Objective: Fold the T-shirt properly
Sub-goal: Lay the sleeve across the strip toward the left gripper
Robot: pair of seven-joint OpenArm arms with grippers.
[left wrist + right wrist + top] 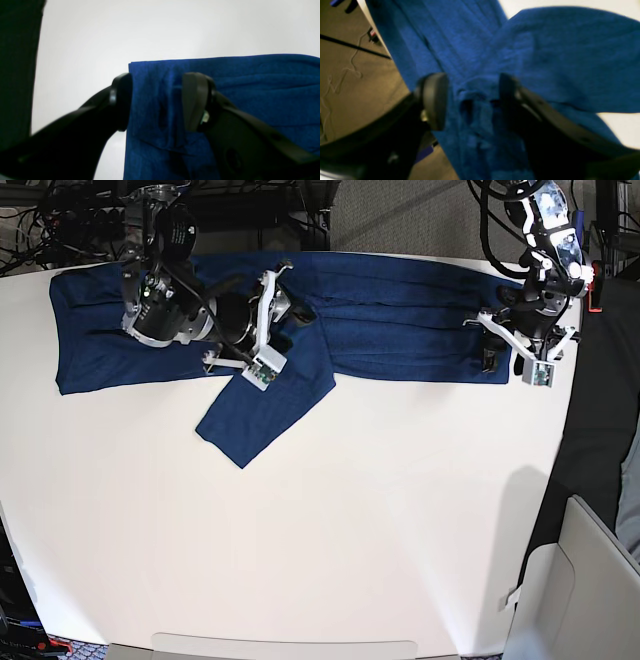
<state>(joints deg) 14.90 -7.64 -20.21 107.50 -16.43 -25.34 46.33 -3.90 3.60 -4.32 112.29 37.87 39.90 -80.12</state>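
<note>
- Shirt laid out as long band along far edge of table, most of it flat; one flap hangs off band toward near side, approx at left third in base view.
- Right gripper: jaws apart, fabric bunched between them but pads not pinching it. Sits over junction of flap & band; blurred, so contact w/ cloth unclear.
- Left gripper: jaws apart too, straddling corner of shirt at other end of band; fabric below the gap, no squeeze visible. Left pad just at cloth edge, right pad well above cloth.
- Step in hand, by judgement: mid-fold, sleeve/side section being brought in; right end looks just let go or not yet grabbed.
- Progress: early-to-middle; band not yet folded lengthwise, flap skewed.
- Next move needs: a firm pinch on one layer edge each side, both ends lifted together, flap squared w/ band before crosswise fold.
- Risk: soft knit drags & wrinkles; grabbing several layers would pull fold askew.
</note>
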